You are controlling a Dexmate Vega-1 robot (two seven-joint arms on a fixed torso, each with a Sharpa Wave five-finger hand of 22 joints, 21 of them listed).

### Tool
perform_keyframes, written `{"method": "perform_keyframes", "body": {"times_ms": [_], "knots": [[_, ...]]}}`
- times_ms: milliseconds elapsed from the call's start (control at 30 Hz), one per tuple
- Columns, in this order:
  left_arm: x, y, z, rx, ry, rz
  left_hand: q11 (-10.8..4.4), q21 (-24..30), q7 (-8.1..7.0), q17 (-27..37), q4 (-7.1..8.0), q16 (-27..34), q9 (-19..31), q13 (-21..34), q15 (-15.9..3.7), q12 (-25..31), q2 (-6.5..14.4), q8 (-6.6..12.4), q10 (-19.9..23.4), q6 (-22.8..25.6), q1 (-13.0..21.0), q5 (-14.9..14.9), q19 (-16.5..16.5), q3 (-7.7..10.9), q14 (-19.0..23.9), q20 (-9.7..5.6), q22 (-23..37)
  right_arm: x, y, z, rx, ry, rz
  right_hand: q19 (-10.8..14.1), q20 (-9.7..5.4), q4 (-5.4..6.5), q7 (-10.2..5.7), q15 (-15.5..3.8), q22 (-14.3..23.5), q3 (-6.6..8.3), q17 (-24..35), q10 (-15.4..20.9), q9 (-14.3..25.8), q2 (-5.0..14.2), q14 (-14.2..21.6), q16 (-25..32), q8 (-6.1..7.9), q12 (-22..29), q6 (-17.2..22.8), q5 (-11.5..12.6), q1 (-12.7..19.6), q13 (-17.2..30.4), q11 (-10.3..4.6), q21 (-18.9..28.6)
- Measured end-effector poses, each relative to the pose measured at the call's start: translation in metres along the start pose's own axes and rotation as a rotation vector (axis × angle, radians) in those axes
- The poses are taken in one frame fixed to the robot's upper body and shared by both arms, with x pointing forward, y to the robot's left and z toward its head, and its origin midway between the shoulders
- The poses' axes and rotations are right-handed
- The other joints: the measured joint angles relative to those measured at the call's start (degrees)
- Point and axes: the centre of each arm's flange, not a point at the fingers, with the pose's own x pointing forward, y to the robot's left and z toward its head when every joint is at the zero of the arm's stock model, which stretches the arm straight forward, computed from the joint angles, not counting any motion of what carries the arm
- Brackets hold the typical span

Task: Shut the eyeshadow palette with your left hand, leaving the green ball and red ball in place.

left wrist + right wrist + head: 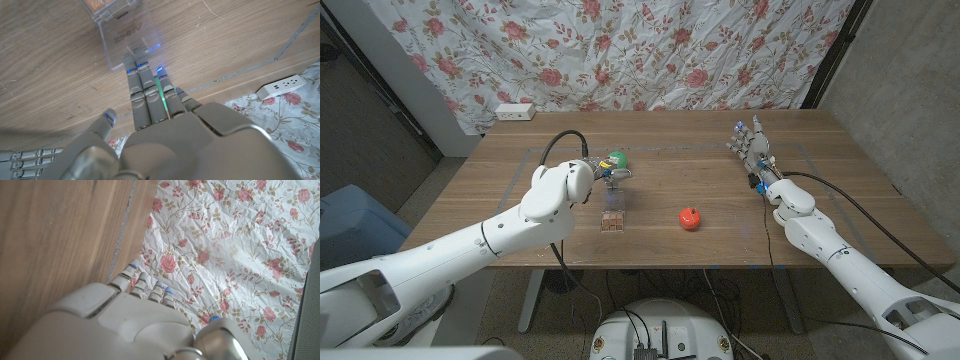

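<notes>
Over the left half of the desk (pixel 520 170) the left arm reaches in from the near corner, its left hand (pixel 610 176) stretched out above the eyeshadow palette (pixel 612 222). From the left wrist view the fingers (pixel 145 90) lie straight and close together, tips at the edge of the palette's clear lid (pixel 127 37), the thumb set off to one side; nothing is held in it, though whether the tips actually touch the lid I cannot tell. The right hand (pixel 752 150) hovers above the far right part of the desk, fingers extended and a little apart, empty, well away from everything else.

A green ball (pixel 616 159) sits just beyond the left hand, partly hidden by it. A red ball (pixel 690 217) lies to the right of the palette, apart from it. A white power strip (pixel 515 111) rests at the far left edge, before a floral cloth (pixel 670 50).

The palette lies open near the desk's middle, its pan half nearer the robot and the clear lid on the far side, so its long axis runs near to far.
</notes>
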Motion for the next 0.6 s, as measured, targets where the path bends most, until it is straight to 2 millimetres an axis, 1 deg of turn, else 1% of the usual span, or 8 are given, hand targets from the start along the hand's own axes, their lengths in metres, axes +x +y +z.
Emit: {"method": "perform_keyframes", "body": {"times_ms": [100, 367, 433, 467, 600], "knots": [[-0.003, -0.001, 0.000, 0.003, 0.002, 0.007, 0.00, 0.0, 0.00, 0.0, 0.00, 0.0, 0.0, 0.0, 0.00, 0.0, 0.2, 0.00, 0.0, 0.0, 0.2, 0.0, 0.2, 0.00, 0.0, -0.23, 0.0, 0.000, 0.000, 0.000, 0.000, 0.000, 0.000, 0.0, 0.00, 0.00, 0.00, 0.00, 0.0, 0.00, 0.0, 0.0, 0.0, 0.00, 0.0, 0.0, 0.00, 0.0, 0.0, 0.0, 0.0, 0.0, 0.00, 0.0], [-0.009, -0.003, -0.001, 0.010, 0.005, 0.026, 0.00, 0.0, -0.01, 0.0, -0.23, 0.0, 0.0, 0.0, 0.00, 0.0, 0.2, 0.00, 0.0, 0.0, 0.2, 0.0, 0.2, 0.23, 0.0, -0.22, 0.0, 0.000, 0.000, 0.000, 0.000, 0.000, 0.000, 0.0, 0.00, 0.00, 0.00, 0.00, 0.0, 0.00, 0.0, 0.0, 0.0, 0.00, 0.0, 0.0, 0.00, 0.0, 0.0, 0.0, 0.0, 0.0, 0.00, 0.0], [-0.011, -0.004, -0.001, 0.011, 0.006, 0.030, 0.00, 0.0, -0.01, 0.0, -0.23, 0.0, 0.0, 0.0, 0.00, -0.2, 0.2, 0.00, 0.0, 0.0, 0.2, 0.0, 0.4, 0.23, 0.0, -0.02, 0.0, 0.000, 0.000, 0.000, 0.000, 0.000, 0.000, 0.0, 0.00, 0.00, 0.00, 0.00, 0.0, 0.00, 0.0, 0.0, 0.0, 0.00, 0.0, 0.0, 0.00, 0.0, 0.0, 0.0, 0.0, 0.0, 0.00, 0.0], [-0.012, -0.004, -0.001, 0.012, 0.006, 0.032, 0.00, 0.0, -0.01, 0.0, -0.19, 0.0, 0.0, 0.0, 0.00, -0.2, 0.2, 0.00, 0.0, 0.0, 0.2, 0.0, 0.6, 0.27, 0.0, -0.21, 0.0, 0.000, 0.000, 0.000, 0.000, 0.000, 0.000, 0.0, 0.00, 0.00, 0.00, 0.00, 0.0, 0.00, 0.0, 0.0, 0.0, 0.00, 0.0, 0.0, 0.00, 0.0, 0.0, 0.0, 0.0, 0.0, 0.00, 0.0], [-0.014, -0.006, 0.000, 0.012, 0.006, 0.036, 0.01, 0.0, -0.01, 0.0, 0.01, -0.1, -0.2, 0.0, 0.00, -0.2, 0.2, 0.00, 0.0, 0.0, 0.2, 0.0, 0.6, 0.47, 0.0, -0.21, 0.0, 0.000, 0.000, 0.000, 0.000, 0.000, 0.000, 0.0, 0.00, 0.00, 0.00, 0.00, 0.0, 0.00, 0.0, 0.0, 0.0, 0.00, 0.0, 0.0, 0.00, 0.0, 0.0, 0.0, 0.0, 0.0, 0.00, 0.0]]}}
